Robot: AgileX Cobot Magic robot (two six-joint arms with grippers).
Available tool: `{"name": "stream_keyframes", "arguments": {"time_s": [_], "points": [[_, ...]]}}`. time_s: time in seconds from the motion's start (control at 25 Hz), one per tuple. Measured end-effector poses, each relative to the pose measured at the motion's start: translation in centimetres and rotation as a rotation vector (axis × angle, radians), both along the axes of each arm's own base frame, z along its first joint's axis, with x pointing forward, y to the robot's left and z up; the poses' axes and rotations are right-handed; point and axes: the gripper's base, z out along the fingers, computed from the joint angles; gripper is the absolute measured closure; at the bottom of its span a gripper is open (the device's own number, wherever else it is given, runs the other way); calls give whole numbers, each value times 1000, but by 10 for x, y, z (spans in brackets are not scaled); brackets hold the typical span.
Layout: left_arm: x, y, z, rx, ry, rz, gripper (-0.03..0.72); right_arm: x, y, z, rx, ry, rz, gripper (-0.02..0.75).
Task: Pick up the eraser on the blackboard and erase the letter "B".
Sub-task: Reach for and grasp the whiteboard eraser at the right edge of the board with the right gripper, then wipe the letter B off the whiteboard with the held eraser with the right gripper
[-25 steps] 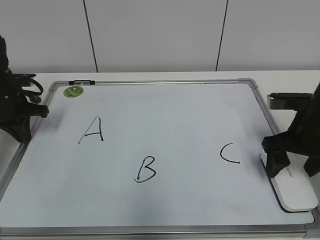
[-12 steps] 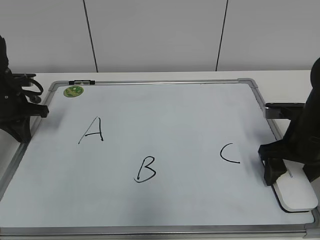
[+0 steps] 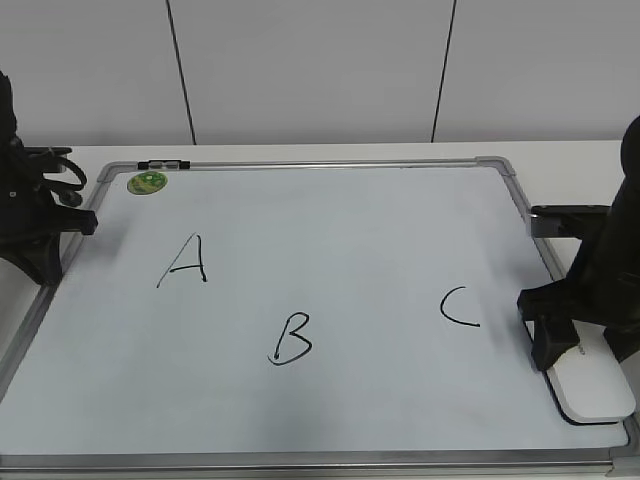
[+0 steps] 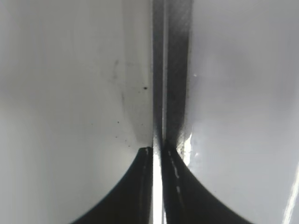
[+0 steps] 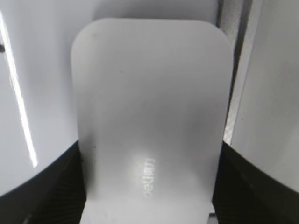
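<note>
Lowered since before, right hand (image 5: 148, 196) straddles eraser (image 5: 152, 112), grip uncertain; board reads A, B (image 3: 291, 338), C.

Even, bright room light is filling the exterior view. Streaks of glare are running across the glossy blackboard (image 5: 28, 93) in the right wrist view, and both wrist views are looking soft and blurred.

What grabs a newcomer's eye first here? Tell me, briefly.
The black letters A, B and C stand out on the white blackboard. At its right edge, the right claw straddles the white eraser, one finger on each side.
</note>
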Motion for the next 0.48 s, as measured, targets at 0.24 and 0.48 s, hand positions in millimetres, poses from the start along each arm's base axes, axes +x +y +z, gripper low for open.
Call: {"name": "stream_keyframes", "arguments": {"time_s": [0.24, 0.48], "points": [[0, 0, 0, -1, 0, 0, 662, 1, 1, 2, 6, 11, -7, 216], [0, 0, 0, -1, 0, 0, 662, 16, 6, 29, 21, 49, -22, 217]]}}
